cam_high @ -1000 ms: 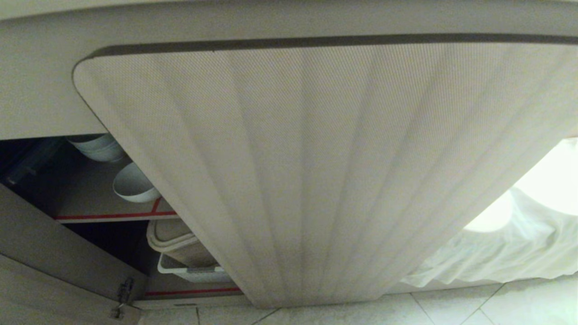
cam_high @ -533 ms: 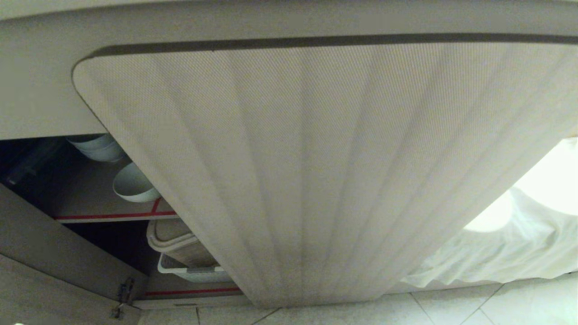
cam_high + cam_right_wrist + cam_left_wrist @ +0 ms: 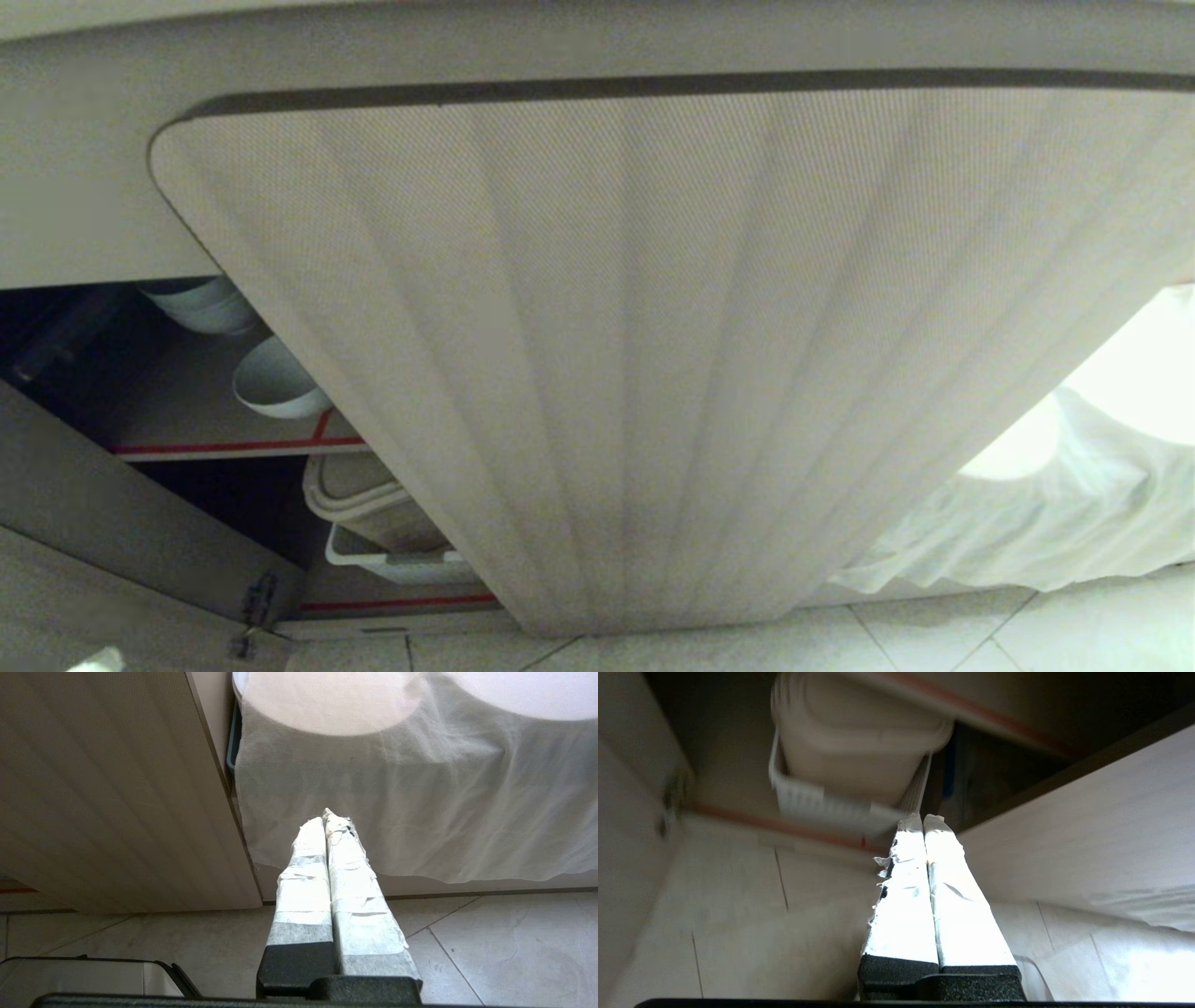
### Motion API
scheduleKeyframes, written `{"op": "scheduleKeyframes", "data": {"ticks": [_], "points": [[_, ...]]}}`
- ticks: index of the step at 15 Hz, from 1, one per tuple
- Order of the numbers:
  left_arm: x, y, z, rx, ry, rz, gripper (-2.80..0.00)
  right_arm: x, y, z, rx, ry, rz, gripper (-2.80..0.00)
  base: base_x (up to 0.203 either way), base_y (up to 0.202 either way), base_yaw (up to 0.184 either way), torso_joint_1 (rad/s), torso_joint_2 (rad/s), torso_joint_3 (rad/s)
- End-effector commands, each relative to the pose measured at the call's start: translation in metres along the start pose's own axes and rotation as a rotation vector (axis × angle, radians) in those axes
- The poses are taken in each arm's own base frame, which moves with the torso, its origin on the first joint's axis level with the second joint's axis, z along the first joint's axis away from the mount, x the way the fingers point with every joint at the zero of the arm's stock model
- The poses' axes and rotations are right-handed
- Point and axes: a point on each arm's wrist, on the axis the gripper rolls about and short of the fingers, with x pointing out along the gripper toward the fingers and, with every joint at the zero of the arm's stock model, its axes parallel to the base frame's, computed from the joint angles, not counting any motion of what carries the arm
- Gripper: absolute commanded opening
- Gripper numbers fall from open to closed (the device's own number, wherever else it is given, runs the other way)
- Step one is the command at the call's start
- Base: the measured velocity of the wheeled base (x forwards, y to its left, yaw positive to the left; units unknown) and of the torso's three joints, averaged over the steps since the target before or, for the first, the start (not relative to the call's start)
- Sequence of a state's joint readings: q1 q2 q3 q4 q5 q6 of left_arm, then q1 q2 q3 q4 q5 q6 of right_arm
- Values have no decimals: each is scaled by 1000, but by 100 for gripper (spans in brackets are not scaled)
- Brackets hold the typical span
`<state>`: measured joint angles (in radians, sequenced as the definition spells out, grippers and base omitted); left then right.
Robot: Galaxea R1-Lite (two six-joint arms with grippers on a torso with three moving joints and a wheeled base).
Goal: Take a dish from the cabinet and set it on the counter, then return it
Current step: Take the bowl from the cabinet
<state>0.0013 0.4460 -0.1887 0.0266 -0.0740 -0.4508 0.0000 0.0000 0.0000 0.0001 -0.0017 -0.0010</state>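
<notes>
The left gripper (image 3: 923, 817), fingers pressed together, pointed at the cabinet (image 3: 215, 425) opening. It needed to spread them before reaching the dish (image 3: 276, 381).

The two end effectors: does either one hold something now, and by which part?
Nothing is held. The left end effector and the right end effector are both shut and empty; the dish sits on the cabinet shelf.

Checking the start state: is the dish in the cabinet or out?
In: the dish sits on the cabinet shelf, behind its red strip.
</notes>
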Motion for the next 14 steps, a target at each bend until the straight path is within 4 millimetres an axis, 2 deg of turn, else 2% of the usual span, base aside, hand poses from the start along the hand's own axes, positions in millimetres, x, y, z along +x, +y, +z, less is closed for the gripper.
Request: {"op": "scheduleKeyframes", "data": {"ticks": [1, 10, 14], "points": [[9, 2, -3, -26, 76, 37, -280, 0, 0, 0, -1, 0, 0, -280, 0, 0, 0, 0, 0, 0], [42, -3, 13, -173, 236, 146, -280, 0, 0, 0, -1, 0, 1, -280, 0, 0, 0, 0, 0, 0], [57, -8, 27, -261, 201, 148, -280, 0, 0, 0, -1, 0, 2, -280, 0, 0, 0, 0, 0, 0]]}}
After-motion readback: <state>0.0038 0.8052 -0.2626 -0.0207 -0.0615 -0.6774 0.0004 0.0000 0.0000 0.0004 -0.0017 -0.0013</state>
